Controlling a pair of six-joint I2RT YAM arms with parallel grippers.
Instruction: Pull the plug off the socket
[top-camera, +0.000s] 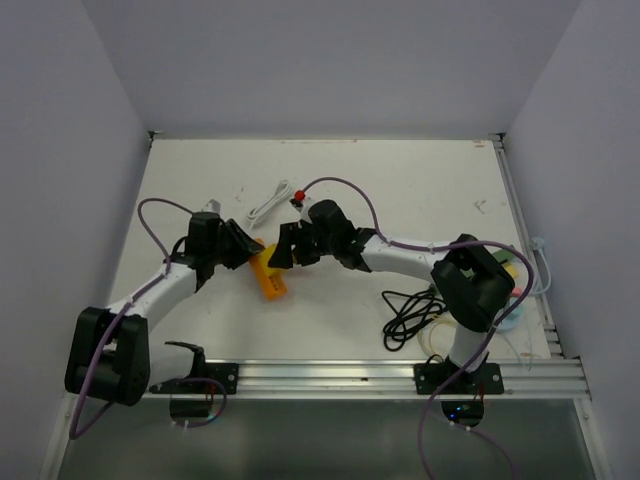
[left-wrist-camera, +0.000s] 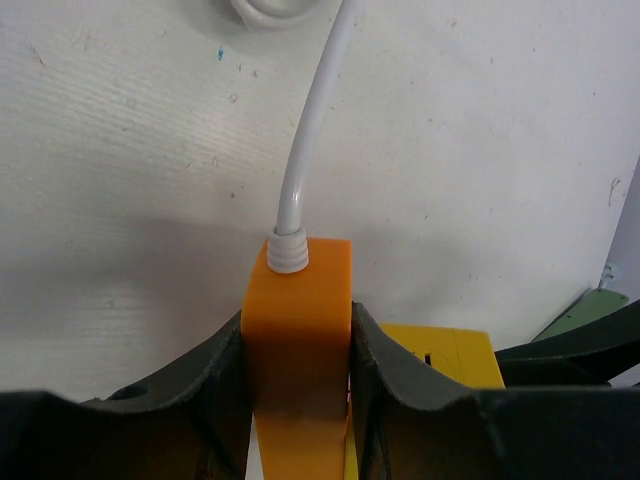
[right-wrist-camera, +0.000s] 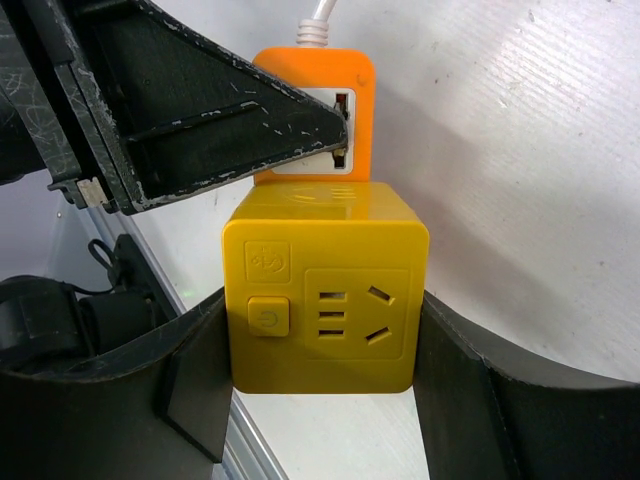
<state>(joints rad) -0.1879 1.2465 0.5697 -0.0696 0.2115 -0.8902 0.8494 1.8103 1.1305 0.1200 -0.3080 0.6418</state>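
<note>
My left tool (left-wrist-camera: 298, 350) is clenched on the orange block (left-wrist-camera: 300, 295), with a finger (left-wrist-camera: 215, 375) pressed against each of its side faces. A white cord (left-wrist-camera: 312, 130) leaves the block's far end through a ribbed collar and curves away over the counter (left-wrist-camera: 120, 150).

My right tool (right-wrist-camera: 320, 335) is grasping the yellow cube (right-wrist-camera: 325, 290), with a dark finger on either side of it. The face of the cube turned to this camera shows a round-cornered button beside a set of slots. The cube sits right up against the block's white slotted face. I cannot tell whether the two are still seated together or only touching.

From above, both tools meet near the middle of the counter, left of centre, with the orange and yellow pieces between them, held up above the surface. A loose black cable (top-camera: 405, 318) lies coiled near my right arm's base, well apart from the grip.
</note>
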